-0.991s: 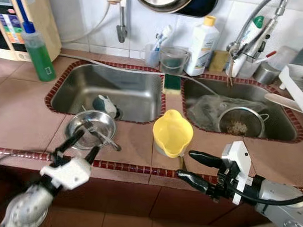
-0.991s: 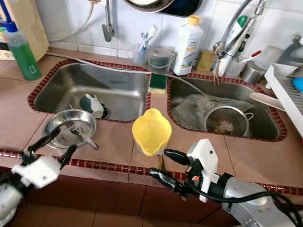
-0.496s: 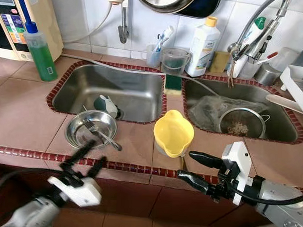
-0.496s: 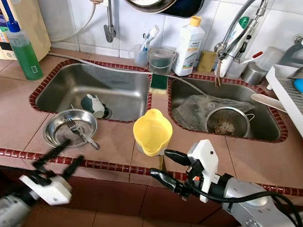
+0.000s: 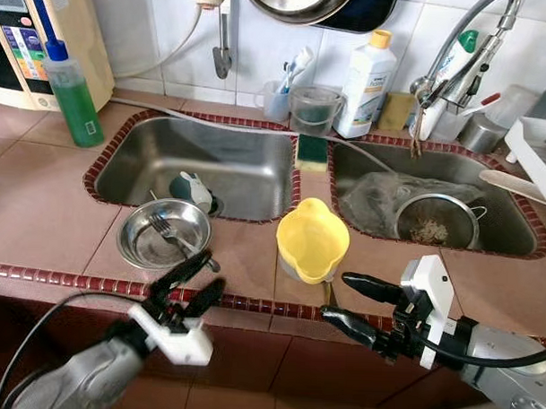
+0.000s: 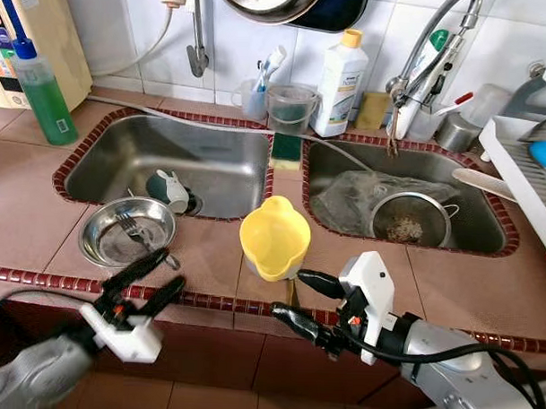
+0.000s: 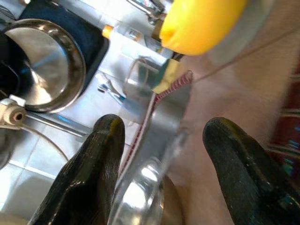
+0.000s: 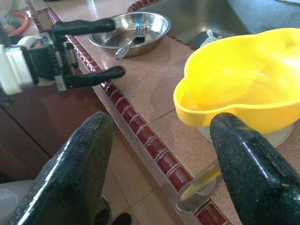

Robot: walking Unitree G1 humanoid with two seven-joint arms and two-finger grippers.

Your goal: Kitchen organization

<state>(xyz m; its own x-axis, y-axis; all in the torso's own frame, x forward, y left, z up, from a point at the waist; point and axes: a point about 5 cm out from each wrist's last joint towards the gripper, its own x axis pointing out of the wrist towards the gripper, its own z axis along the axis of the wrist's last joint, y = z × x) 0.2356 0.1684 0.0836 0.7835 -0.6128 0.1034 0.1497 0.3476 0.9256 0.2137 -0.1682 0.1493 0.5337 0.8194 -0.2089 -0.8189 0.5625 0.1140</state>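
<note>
Nearest, low in the frame, both arms reach in over the red-tiled front edge of the table (image 5: 40,205). The left gripper (image 5: 188,282) sits lower left of centre, its jaws spread apart with nothing between them, the tips just short of the steel bowl (image 5: 162,234). The right gripper (image 5: 357,304) is at the lower right, its jaws also wide apart and empty; the upper one points toward the base of the yellow jug (image 5: 311,239), which stands just beyond and slightly left of the tips, not touched.

The bowl rests on the table in the left-centre of the frame, right in front of the left sink (image 5: 247,172), with a fork (image 5: 176,239) lying inside it, handle sticking out over the rim toward the left gripper. In the left wrist view the bowl's rim shows between the two black fingers (image 7: 91,168), though still ahead of them.

Farther back, the left sink holds a small dark and white object (image 5: 191,189) near its front wall. The right sink (image 5: 514,226) holds a metal strainer (image 5: 432,220) and a crumpled clear plastic sheet. A green sponge (image 5: 310,151) lies on the divider between the sinks.

Along the wall at the top stand a green bottle (image 5: 71,94) at upper left, a clear cup (image 5: 311,108) in the middle, a white bottle with a yellow cap (image 5: 365,73), and the tap (image 5: 458,49) at upper right.
</note>
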